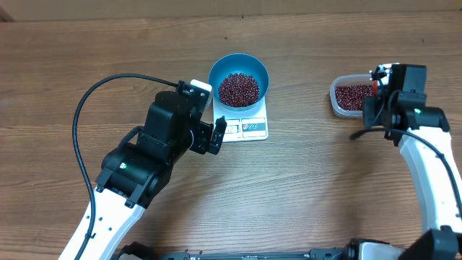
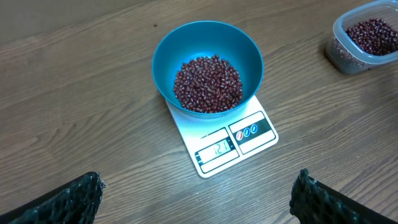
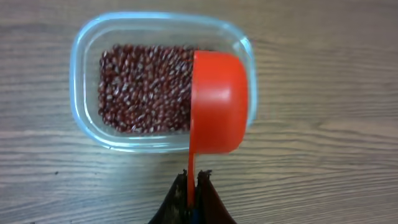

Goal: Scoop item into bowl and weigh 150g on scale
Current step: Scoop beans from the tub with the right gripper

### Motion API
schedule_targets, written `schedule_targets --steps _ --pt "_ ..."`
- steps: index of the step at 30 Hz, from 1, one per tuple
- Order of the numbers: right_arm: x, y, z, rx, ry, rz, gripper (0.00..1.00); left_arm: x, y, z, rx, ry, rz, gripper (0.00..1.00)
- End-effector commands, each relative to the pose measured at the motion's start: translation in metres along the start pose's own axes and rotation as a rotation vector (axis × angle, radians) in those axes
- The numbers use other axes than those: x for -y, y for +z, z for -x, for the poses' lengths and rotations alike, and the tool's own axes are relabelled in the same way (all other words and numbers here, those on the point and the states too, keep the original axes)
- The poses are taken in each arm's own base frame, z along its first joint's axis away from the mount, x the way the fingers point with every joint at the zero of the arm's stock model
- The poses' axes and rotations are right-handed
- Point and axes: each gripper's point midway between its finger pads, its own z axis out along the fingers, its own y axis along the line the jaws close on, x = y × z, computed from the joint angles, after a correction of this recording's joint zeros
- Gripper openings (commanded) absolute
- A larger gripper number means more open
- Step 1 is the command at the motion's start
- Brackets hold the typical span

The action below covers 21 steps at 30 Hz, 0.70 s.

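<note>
Now right fingers tight on scoop, left fingers wide apart.

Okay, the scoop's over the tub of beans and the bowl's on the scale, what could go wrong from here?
The right gripper pinches only the thin handle end of the scoop; loaded, it could twist and spill beans on the way to the bowl. The bowl overhangs the far end of the scale; a knock might tip it. The open left gripper hovers well above the scale; touching it would skew the reading.
</note>
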Motion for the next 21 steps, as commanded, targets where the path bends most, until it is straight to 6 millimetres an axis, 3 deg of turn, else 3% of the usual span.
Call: schedule_targets --steps 1,7,16,21 --pt "-0.008 0.017 -0.007 -0.048 0.003 0.035 0.04 0.000 0.000 0.001 0.002 -0.011 -0.005 0.99" --pt "-0.014 0.036 -0.006 -0.059 0.001 0.056 0.04 0.000 0.000 0.001 0.002 -0.011 -0.005 1.00" --pt "-0.011 0.041 0.013 0.011 0.003 0.041 0.04 0.000 0.000 0.001 0.002 -0.011 -0.005 0.99" --pt "-0.013 0.050 0.008 -0.015 0.000 0.046 0.04 0.000 0.000 0.001 0.002 -0.011 -0.005 0.99"
